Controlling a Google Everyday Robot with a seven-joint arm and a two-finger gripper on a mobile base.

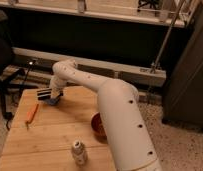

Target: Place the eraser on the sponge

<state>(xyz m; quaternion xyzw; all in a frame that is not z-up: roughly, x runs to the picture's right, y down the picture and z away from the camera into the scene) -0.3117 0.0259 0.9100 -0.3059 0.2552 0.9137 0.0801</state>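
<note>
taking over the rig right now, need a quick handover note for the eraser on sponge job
Hand: low over the far left corner of the table, at the right end of the eraser.
Eraser: lying level, with its right end over the sponge. I cannot tell if it rests on the sponge or hangs just above it.
Sponge: flat on the table, directly under the hand.
Done: the eraser is at the sponge.
Left: confirm the eraser sits on the sponge, then draw the arm away.
</note>
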